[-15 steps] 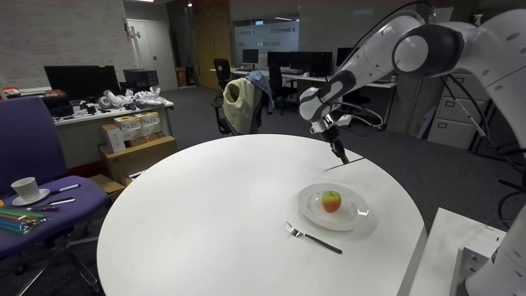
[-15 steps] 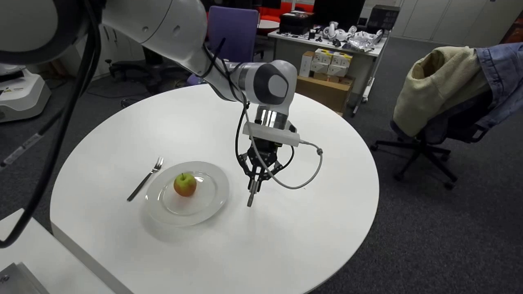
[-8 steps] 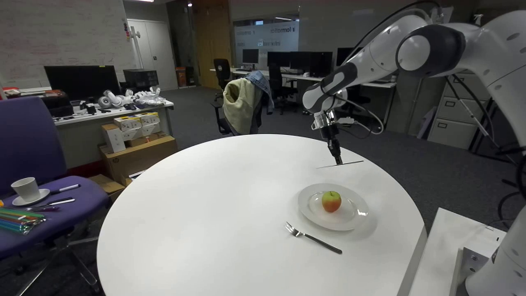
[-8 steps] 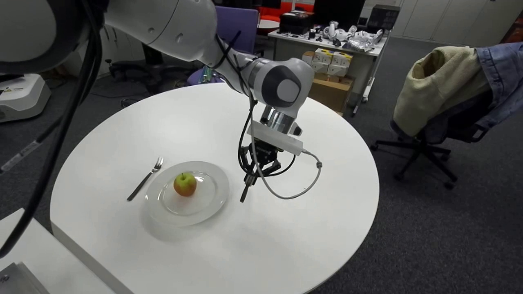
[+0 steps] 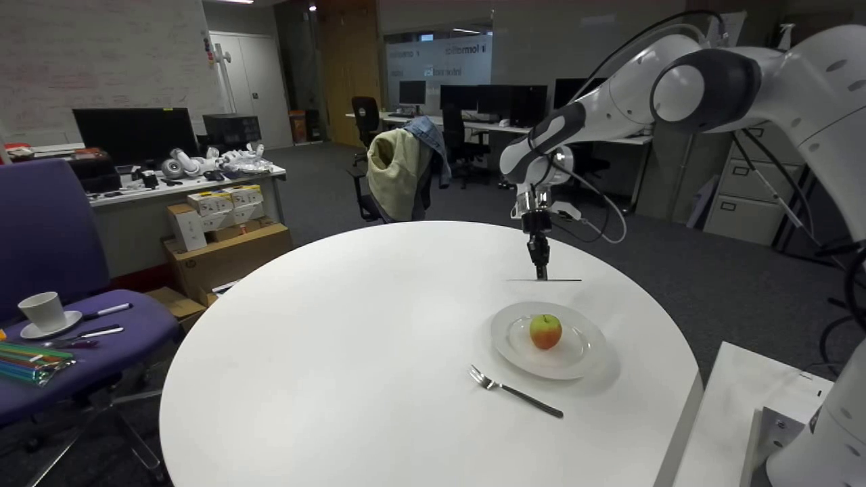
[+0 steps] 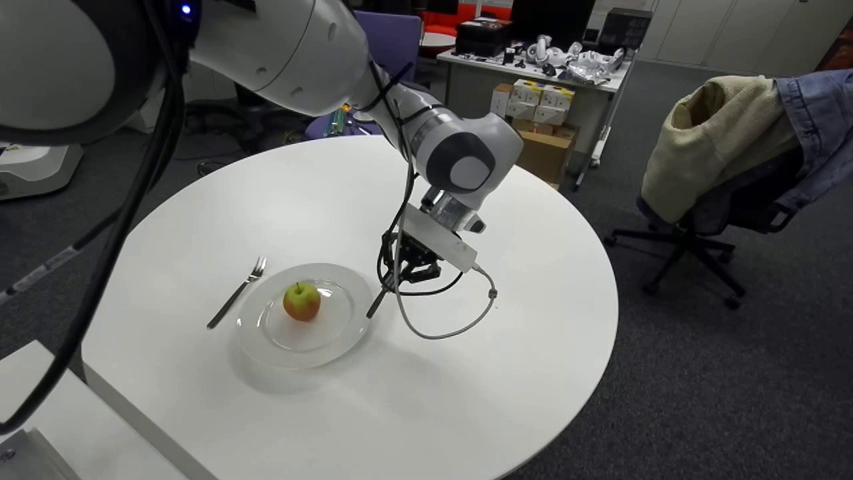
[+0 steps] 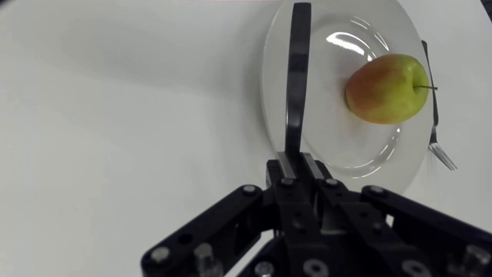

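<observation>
My gripper (image 7: 300, 165) is shut on a slim dark utensil (image 7: 298, 69), which looks like a knife. Its dark handle juts forward from the fingertips and, in the wrist view, overlaps the near rim of a white plate (image 7: 275, 80). An exterior view shows the utensil (image 5: 565, 279) lying level across the gripper (image 5: 541, 276), beside the plate (image 5: 504, 331); its height over the table is hard to judge. A red-green apple (image 5: 545, 331) rests on the plate. Beyond the plate from the gripper lies a fork (image 6: 230, 303) with a dark handle.
Everything stands on a round white table (image 5: 325, 352). A purple chair (image 5: 115, 318) bearing a cup (image 5: 44, 311) and saucer is next to it. A chair draped with coats (image 6: 720, 140) stands off the far side. A loose cable loop (image 6: 446, 337) hangs beside the gripper.
My gripper has moved toward the plate with the utensil held. The wrist has turned, so the utensil has swung from slanted to level in an exterior view. Plate, apple and fork have stayed put.
</observation>
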### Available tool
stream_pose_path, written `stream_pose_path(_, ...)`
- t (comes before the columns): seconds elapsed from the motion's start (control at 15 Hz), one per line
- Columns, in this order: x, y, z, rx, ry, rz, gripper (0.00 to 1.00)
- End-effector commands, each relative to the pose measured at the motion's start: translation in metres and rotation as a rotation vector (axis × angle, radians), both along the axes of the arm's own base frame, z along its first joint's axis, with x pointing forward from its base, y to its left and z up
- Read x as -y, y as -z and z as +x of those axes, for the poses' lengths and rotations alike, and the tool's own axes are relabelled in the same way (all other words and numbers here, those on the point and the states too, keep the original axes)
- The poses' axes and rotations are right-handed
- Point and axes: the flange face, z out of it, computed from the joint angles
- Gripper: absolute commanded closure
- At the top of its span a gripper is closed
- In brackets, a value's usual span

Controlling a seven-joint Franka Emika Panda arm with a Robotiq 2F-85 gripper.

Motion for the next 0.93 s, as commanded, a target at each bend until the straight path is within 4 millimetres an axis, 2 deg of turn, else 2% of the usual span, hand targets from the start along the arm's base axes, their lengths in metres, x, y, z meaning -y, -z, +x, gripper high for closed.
stream_pose_path(0.0, -0.006, 0.016, 0.011, 0.070, 0.059, 0.165, 0.98)
stream_pose_path(0.27, -0.012, 0.033, 0.015, 0.121, 0.104, 0.282, 0.98)
stream_pose_path(0.87, 0.018, 0.034, 0.015, 0.266, 0.272, 0.469, 0.98)
